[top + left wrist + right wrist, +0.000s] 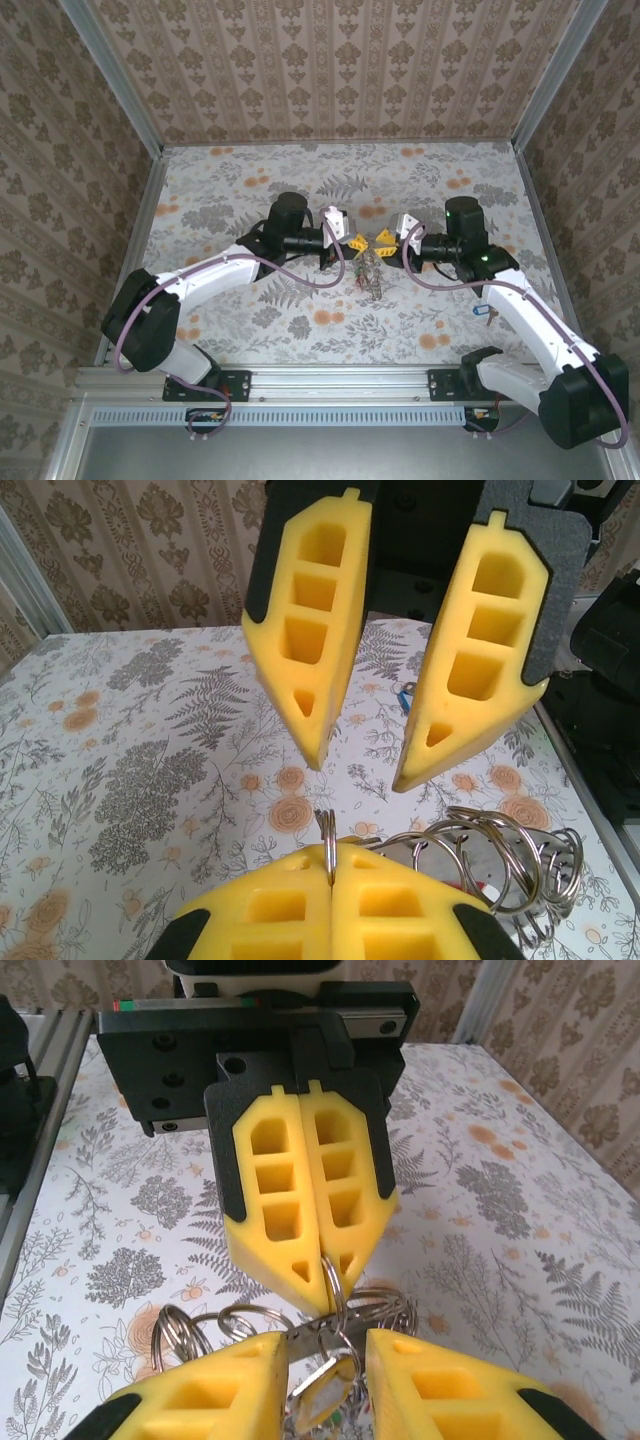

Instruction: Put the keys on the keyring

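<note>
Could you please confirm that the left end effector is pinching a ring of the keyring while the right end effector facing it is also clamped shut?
Not quite: the right end effector is open, with a clear gap between its jaws, as the left wrist view shows. The rest holds: the left end effector is shut on a ring of the keyring.

Floral-patterned table (400, 180), a blue-tagged key (481, 313) near its right edge, the keyring (371, 277) perhaps partly on it mid-table.
</note>
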Available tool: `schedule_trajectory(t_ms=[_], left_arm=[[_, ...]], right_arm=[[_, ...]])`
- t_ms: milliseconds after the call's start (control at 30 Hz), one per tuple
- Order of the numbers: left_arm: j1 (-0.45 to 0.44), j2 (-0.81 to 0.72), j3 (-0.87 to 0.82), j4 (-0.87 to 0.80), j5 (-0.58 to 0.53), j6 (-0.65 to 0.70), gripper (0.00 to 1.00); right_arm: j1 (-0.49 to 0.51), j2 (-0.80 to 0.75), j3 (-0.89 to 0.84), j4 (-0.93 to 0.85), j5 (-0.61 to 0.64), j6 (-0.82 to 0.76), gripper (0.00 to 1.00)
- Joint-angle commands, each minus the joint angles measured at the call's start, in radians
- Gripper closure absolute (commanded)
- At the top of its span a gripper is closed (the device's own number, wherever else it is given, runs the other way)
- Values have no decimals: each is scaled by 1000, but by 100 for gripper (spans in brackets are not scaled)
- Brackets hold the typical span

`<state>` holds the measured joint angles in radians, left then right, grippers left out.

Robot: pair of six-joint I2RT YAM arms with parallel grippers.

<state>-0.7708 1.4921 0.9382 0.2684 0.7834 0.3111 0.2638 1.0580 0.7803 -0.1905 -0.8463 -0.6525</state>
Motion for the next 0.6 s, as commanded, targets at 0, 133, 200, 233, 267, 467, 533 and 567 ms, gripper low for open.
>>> schedule_trajectory(t_ms=[0, 133, 200, 233, 267, 467, 533, 567], left_arm=[[-1, -12, 40, 18, 40, 26, 100], [-1, -12, 42, 18, 45, 26, 100], [-1, -12, 43, 18, 44, 26, 100], [-1, -12, 42, 17, 45, 26, 100], [-1, -12, 43, 15, 46, 26, 100], [-1, -11, 50, 2, 52, 33, 100], [-1, -10, 52, -4, 54, 36, 100], [-1, -9, 53, -7, 55, 37, 100]], right_arm=[[7, 18, 28, 10, -60, -37, 72], [9, 54, 43, 15, -69, -34, 72], [10, 70, 48, 11, -71, -42, 73], [11, 75, 48, 15, -71, -41, 73], [9, 81, 50, 18, -70, -42, 73], [11, 106, 61, 21, -89, -40, 76], [11, 111, 65, 22, -106, -38, 77], [11, 114, 66, 23, -114, -38, 77]])
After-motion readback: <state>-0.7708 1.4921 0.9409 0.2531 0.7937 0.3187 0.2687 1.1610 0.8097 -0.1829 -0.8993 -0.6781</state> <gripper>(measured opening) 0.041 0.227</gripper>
